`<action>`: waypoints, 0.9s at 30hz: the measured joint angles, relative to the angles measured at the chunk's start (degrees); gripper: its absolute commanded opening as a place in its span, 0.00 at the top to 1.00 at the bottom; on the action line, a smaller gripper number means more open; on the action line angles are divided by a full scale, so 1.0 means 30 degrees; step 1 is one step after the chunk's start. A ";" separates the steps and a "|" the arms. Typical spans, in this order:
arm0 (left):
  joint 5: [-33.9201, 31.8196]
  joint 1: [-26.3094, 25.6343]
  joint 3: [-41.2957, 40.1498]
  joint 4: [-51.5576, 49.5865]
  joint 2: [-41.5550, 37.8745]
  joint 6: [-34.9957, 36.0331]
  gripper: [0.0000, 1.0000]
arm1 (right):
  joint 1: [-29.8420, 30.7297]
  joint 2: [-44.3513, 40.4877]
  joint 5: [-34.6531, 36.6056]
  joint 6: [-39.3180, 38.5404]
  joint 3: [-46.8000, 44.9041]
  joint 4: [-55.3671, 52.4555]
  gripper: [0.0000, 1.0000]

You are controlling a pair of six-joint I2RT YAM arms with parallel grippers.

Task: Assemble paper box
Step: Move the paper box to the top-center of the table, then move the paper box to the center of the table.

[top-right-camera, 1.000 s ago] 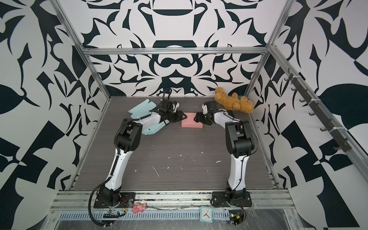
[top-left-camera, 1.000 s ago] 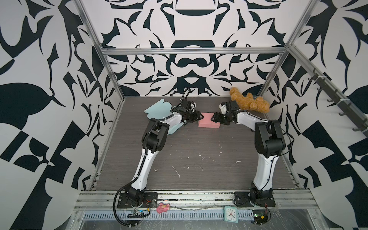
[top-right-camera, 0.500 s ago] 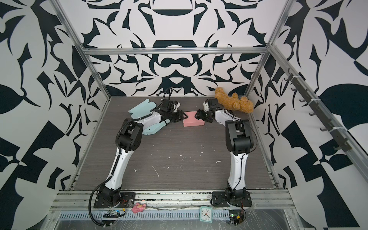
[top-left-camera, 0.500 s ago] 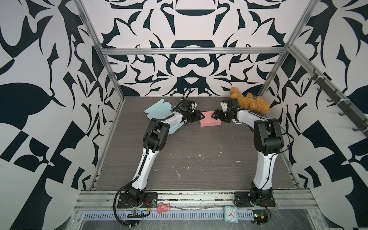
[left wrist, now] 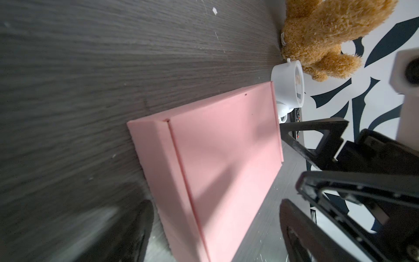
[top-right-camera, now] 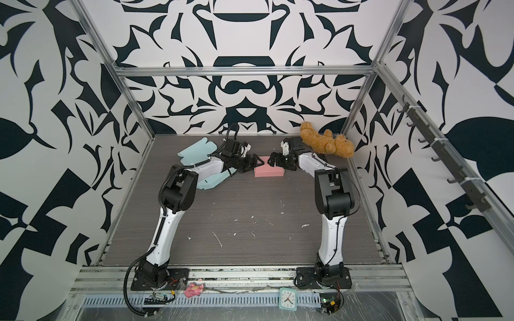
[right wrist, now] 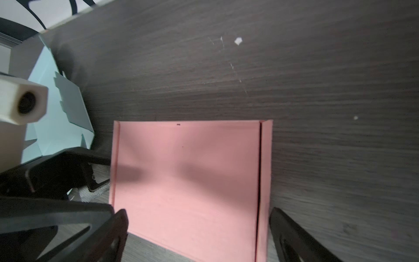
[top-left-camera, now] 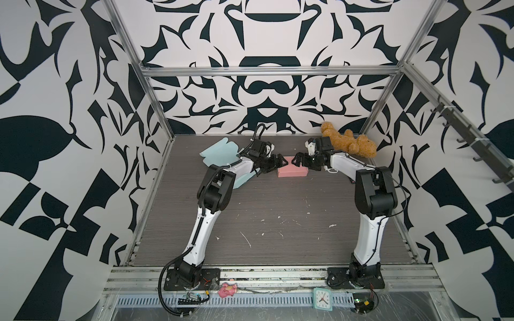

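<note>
Pink box (top-left-camera: 292,173) | left gripper (top-left-camera: 281,162) spread | right gripper (top-left-camera: 297,161) spread | blue sheet (top-left-camera: 219,151) partly covered

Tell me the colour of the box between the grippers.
The box is pink, clearest in the right wrist view.

Paper box (top-left-camera: 292,171): plain pink. Flat sheets (top-left-camera: 219,151): pale blue. Plush bear (top-left-camera: 347,143): golden-brown. Worktop (top-left-camera: 278,205): dark grey wood grain. Walls (top-left-camera: 264,83): black-and-white abstract pattern.

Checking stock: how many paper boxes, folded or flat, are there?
2: pink box, far centre; flat teal sheet to its left, partly under the left arm; others may be hidden.
</note>
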 measured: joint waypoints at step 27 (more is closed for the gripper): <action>-0.0852 0.2288 -1.2415 -0.0721 -1.2546 0.1333 0.19 | 0.3038 -0.6550 0.1588 -0.0772 -0.5013 -0.0605 0.00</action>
